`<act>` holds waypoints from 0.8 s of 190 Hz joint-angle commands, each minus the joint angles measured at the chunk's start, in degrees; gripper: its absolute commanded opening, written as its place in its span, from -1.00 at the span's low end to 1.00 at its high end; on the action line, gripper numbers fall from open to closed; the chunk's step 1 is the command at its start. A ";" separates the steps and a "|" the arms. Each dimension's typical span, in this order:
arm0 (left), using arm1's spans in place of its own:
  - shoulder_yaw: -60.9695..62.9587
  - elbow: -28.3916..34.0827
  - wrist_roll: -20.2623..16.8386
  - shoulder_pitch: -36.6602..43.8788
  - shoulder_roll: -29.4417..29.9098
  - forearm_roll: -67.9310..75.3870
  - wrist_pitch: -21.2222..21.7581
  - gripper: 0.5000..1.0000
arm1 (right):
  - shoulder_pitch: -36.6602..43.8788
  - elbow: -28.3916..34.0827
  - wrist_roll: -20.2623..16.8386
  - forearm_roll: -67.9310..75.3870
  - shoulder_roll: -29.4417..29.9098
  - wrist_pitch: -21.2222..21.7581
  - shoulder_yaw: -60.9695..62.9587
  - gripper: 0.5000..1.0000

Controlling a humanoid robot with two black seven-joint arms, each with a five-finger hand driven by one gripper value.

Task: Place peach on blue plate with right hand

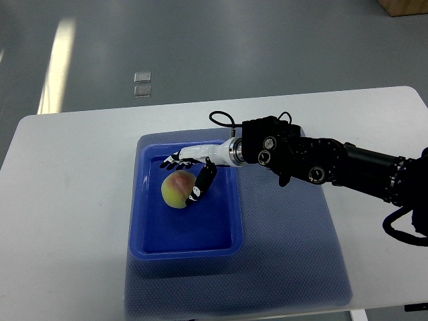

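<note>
The scene is evenly and fairly brightly lit from overhead. A long pale streak of glare lies on the glossy grey floor (pixel 57 63) at the upper left of the frame, a reflection of a ceiling light. The matte white worktop (pixel 67 200) shows no hotspot, only a gentle falloff toward the lower edge. Shadows are soft and short: a faint dark patch under the black robot arm (pixel 348 167) on the blue textured mat (pixel 294 254), and mild shading inside the walls of the blue rectangular plastic tray (pixel 140 200). Focus is acceptable throughout, slightly grainy, with no obvious bending at the edges.
</note>
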 commanded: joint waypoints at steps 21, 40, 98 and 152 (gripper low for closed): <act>0.00 0.00 0.00 0.00 0.00 0.01 0.00 1.00 | 3.05 0.28 0.09 2.56 -6.30 0.37 14.19 0.71; 0.00 -0.09 0.00 0.00 0.00 0.01 0.00 1.00 | 1.12 0.28 0.18 7.83 -9.81 0.28 23.50 0.71; 0.09 -0.53 0.00 0.00 0.00 0.10 0.00 1.00 | -16.11 -0.42 8.17 27.78 -9.99 -5.34 51.99 0.71; 0.09 -0.71 0.00 -0.09 0.00 0.18 0.09 1.00 | -24.19 -5.08 9.67 49.40 -5.15 -4.82 56.73 0.71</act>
